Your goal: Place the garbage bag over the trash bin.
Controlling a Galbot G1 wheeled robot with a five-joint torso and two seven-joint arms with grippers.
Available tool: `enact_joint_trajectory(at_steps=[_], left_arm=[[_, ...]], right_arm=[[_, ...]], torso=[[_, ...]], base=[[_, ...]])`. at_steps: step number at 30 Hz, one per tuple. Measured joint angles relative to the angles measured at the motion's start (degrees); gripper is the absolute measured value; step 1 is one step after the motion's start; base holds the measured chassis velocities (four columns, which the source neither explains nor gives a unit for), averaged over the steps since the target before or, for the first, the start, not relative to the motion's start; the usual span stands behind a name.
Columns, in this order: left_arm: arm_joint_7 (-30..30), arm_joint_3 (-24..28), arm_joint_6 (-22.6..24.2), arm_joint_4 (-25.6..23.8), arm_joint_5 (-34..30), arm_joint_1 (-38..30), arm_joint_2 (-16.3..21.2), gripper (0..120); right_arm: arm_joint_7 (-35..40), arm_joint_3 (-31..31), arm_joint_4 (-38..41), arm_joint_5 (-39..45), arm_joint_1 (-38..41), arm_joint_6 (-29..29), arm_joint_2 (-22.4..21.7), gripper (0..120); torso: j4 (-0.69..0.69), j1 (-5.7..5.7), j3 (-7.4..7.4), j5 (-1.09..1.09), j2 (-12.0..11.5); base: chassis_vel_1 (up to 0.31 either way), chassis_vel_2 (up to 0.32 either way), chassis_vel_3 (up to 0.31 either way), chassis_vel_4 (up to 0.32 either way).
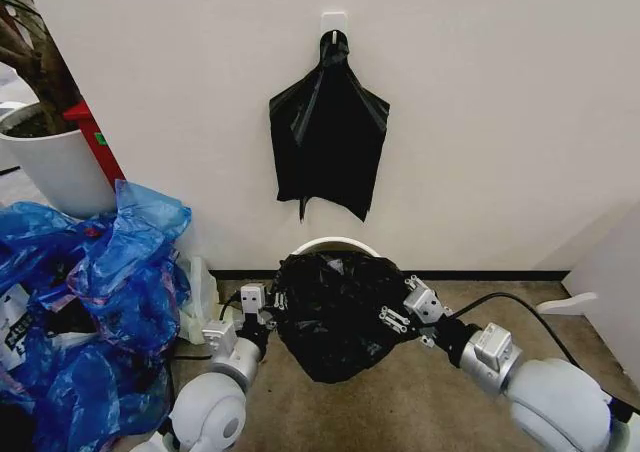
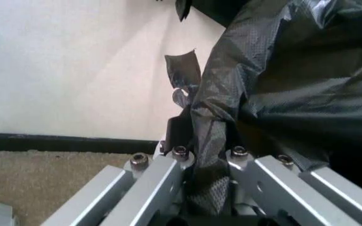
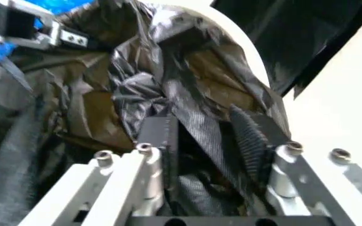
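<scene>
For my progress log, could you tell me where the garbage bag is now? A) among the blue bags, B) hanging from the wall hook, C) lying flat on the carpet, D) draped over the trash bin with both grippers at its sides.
D: the garbage bag covers the trash bin, whose far rim still shows, while the left gripper pinches its film and the right gripper is closing on it.

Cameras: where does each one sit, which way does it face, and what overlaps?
Head: high, facing forward and down at the garbage bag over the trash bin; both arms show.
Left wrist: behind the left gripper, facing wall and bag film.
Right wrist: behind the right gripper, facing across the bag; left gripper beyond.
All three share the garbage bag.
</scene>
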Motion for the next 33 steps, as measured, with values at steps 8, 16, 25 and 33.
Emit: enact_joint_trajectory(at_steps=[8,16,25,33], left_arm=[[1.46,-0.02,0.01,-0.22,2.48,1.0,0.21,1],[8.27,-0.27,-2.8,1.81,10.82,2.34,0.72,1],[15.43,-0.68,-5.42,1.71,15.38,3.42,1.51,1],[19.22,-1.16,-7.67,1.66,17.43,4.03,1.86,1]], right_arm=[[1.4,0.7,-0.3,-1.16,0.84,1.38,-0.3,1],[3.91,1.82,1.53,5.23,1.87,0.48,-1.25,0],[1.02,3.22,-3.76,12.62,4.06,0.92,-2.64,0],[-5.85,4.76,-9.74,16.26,6.43,2.69,-4.77,0]], torso=[[0.0,0.0,0.0,0.0,0.0],[0.0,0.0,0.0,0.0,0.0],[0.0,0.0,0.0,0.01,0.0],[0.0,0.0,0.0,-0.01,0.0]], base=[[0.0,0.0,0.0,0.0],[0.0,0.0,0.0,0.0],[0.0,0.0,0.0,0.0],[0.0,0.0,0.0,0.0]])
